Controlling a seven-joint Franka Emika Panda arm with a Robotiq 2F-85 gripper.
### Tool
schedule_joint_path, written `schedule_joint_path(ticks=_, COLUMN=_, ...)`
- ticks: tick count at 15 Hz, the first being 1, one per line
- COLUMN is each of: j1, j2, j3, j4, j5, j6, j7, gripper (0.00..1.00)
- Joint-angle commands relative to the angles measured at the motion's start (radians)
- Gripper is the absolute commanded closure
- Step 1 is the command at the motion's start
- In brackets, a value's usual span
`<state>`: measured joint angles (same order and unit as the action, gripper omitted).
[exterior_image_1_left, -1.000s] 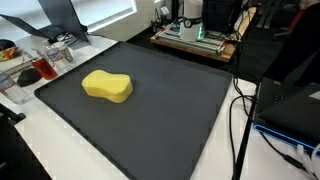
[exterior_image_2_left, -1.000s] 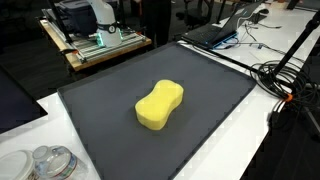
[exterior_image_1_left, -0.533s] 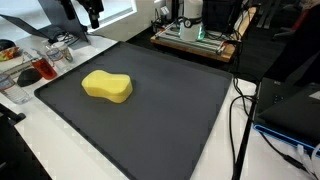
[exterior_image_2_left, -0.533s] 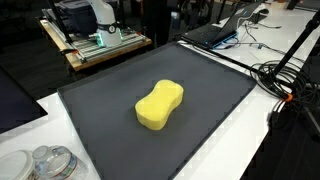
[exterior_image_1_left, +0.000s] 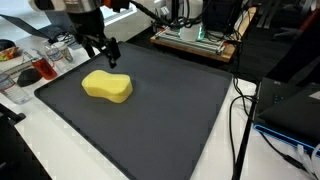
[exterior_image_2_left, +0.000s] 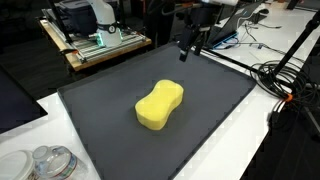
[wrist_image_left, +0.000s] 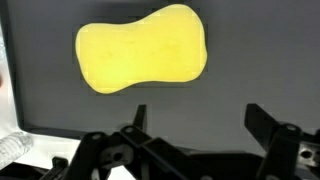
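A yellow peanut-shaped sponge lies on the dark grey mat in both exterior views. In the wrist view the sponge fills the upper middle. My gripper hangs above the mat's far edge, short of the sponge and not touching it. Its two black fingers stand wide apart with nothing between them. The wrist view shows the gripper with bare mat between the fingertips.
Glassware and a red-tinted glass stand beside the mat on the white table. Clear jars sit at a near corner. Cables and a laptop lie along one side. A wooden bench with equipment stands behind.
My arm has come down into both exterior views from above and now hovers near the mat's edge by the sponge. The sponge has not moved.
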<state>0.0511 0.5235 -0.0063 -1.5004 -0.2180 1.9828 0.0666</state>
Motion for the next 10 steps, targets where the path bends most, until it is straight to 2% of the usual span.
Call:
schedule_joint_path(ticks=1, j1=0.084, j2=0.088, j3=-0.026, j4=0.088, j5=-0.066, j6=-0.030, j7=0.115, gripper=0.00)
schedule_joint_path(ticks=6, j1=0.186, j2=0.154, j3=-0.042, j4=0.136, j5=-0.135, j6=-0.098, j7=0.217, gripper=0.00)
schedule_joint_path(ticks=10, j1=0.258, j2=0.149, j3=-0.063, j4=0.093, j5=-0.229, j6=-0.176, j7=0.288, gripper=0.00)
